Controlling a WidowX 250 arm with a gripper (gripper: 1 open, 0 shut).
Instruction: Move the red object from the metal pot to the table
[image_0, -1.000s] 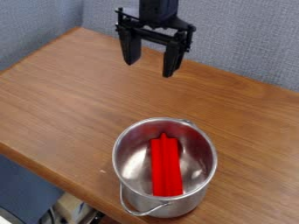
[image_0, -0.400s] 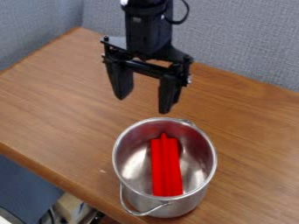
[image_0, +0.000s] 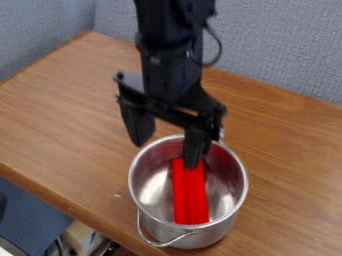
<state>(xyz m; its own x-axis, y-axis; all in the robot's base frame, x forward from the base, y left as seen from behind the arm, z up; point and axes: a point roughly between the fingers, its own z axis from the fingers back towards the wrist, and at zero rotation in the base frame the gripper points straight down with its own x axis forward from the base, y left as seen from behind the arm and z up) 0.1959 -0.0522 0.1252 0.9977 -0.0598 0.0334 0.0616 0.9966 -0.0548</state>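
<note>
Found red rectangular block (image_0: 191, 195) inside steel pot (image_0: 201, 239), resting lengthwise toward far rim. Located pot by the table's (image_0: 282, 130) near edge, close to the bottom border in camera view. Recorded black gripper (image_0: 166, 139) with jaws spread wide, holding nothing; seen above pot's far side, one finger overlapping block's far end in view, the other around the far-left rim. Could not tell height above rim.

Risks, as judged: spread looked broad against pot mouth; on a straight descent, might have landed one finger on rim and tipped or pushed pot. With pot so close to table edge, could have sent it partly over. Needed centring over block before lowering; off-centre, might have caught only the far end and let block swing or slip out on lifting. Might also have jammed block against inner wall during closing, or snagged wire bail handle (image_0: 163, 242), seen hanging low on pot's near side.

Checked for brands, labels and writing: found none legible on pot, block or gripper.
</note>
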